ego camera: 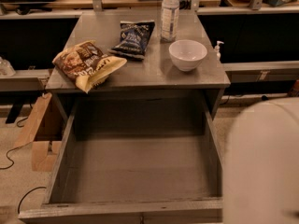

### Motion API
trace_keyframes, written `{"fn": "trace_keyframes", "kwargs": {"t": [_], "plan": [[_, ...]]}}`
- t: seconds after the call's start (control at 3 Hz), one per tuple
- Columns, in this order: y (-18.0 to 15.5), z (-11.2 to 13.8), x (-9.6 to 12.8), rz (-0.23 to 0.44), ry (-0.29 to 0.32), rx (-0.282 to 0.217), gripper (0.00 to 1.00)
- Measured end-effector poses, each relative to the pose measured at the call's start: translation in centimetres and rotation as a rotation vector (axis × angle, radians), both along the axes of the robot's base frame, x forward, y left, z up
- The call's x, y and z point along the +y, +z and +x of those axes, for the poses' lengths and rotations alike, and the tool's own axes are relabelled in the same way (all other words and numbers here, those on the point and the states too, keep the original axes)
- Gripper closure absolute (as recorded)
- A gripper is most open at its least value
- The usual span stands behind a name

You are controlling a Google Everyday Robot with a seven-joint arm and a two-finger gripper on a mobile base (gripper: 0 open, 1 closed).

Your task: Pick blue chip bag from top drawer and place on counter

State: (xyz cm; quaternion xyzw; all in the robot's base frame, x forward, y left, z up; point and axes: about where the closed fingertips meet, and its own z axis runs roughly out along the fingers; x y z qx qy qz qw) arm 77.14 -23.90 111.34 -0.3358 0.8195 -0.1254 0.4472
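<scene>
1. The gripper is out of frame, so its fingers cannot be judged; only a white arm segment fills the lower right corner.
2. Left of it, the top drawer stands pulled open, showing its bare grey floor.
3. The blue chip bag lies flat on the counter at upper centre, between a brown-and-yellow snack bag and a water bottle. A white bowl sits to their right.
</scene>
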Motion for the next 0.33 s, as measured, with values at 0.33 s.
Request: {"fn": "trace_keyframes", "kwargs": {"t": [0.33], "plan": [[9.51,-8.6,-9.66,0.173,-0.226,-0.236,0.0]]}}
